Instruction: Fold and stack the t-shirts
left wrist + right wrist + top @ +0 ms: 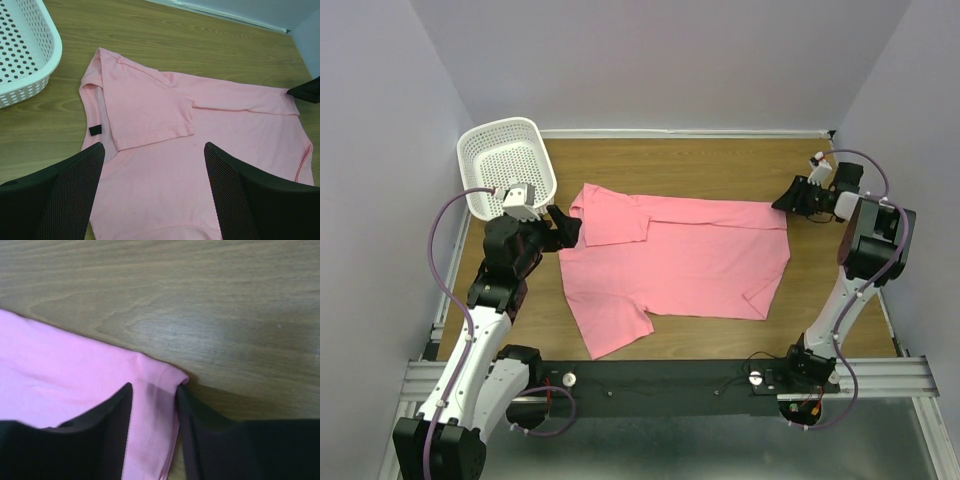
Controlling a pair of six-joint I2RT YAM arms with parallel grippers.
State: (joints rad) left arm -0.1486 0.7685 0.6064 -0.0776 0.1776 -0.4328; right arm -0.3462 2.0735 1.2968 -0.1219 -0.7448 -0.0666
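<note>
Wooden table [720,160], walled on three sides. One pink t-shirt [690,265] spread across its middle, mostly flat, neck end to the left, hem end to the right. Far sleeve [145,107] turned in and lying on the chest; the far long edge behind it also doubled over onto the body as a narrow band. Near sleeve [615,335] sticks out toward the arm bases, unfolded. Small turned-up flap at the near right corner. Left arm [490,330] reaches up from the near left; right arm [850,290] stands along the right edge and bends in toward the shirt's far right corner. White perforated basket [510,160] in the far left corner of the table, close to the shirt's neck end but not touching it; the left wrist overlaps its near rim in the top view. Left gripper [153,150] sits at the neck end over the shirt, fingers spread wide, nothing between them, pink cloth showing through the gap. Right gripper [154,390] down at the far right corner of the shirt, its dark fingers [115,410] either side of a ridge of pink cloth that fills the gap; jaws part closed, and I cannot tell whether they truly pinch the cloth or only flank it. Small black tag [95,130] at the neckline, near the left finger.
</note>
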